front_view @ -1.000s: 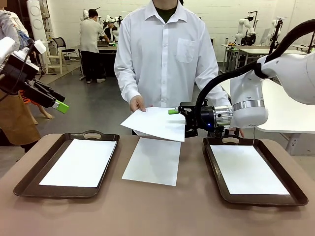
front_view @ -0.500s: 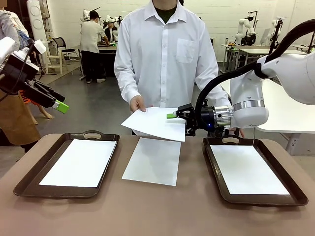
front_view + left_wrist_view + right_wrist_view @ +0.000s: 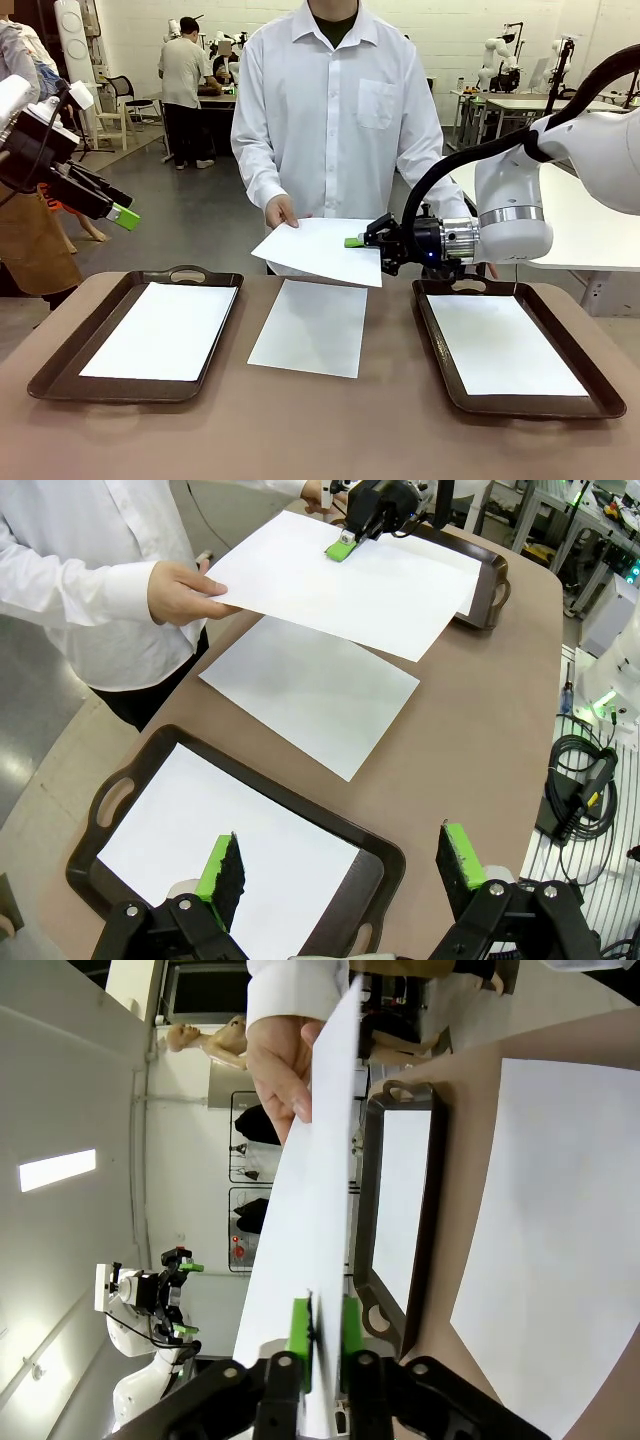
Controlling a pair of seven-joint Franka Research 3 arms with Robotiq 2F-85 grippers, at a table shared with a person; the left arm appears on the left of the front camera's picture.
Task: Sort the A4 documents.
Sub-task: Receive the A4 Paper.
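One blank A4 sheet (image 3: 318,250) is held above the brown surface (image 3: 330,440), clamped at its edge by the closed fingers of the right gripper (image 3: 357,242) and gripped opposite by a person's hand (image 3: 280,211). A second sheet (image 3: 310,327) lies flat between the left tray (image 3: 120,392) and right tray (image 3: 530,407), each holding paper. The left gripper (image 3: 340,862) is seen aloft, fingers spread wide. Grey floor (image 3: 190,215) and white walls (image 3: 450,40) lie behind.

A big shared lab hall: bare white wall (image 3: 450,30), grey floor (image 3: 190,215), white tabletops (image 3: 525,101) behind, people (image 3: 185,85) working at one.
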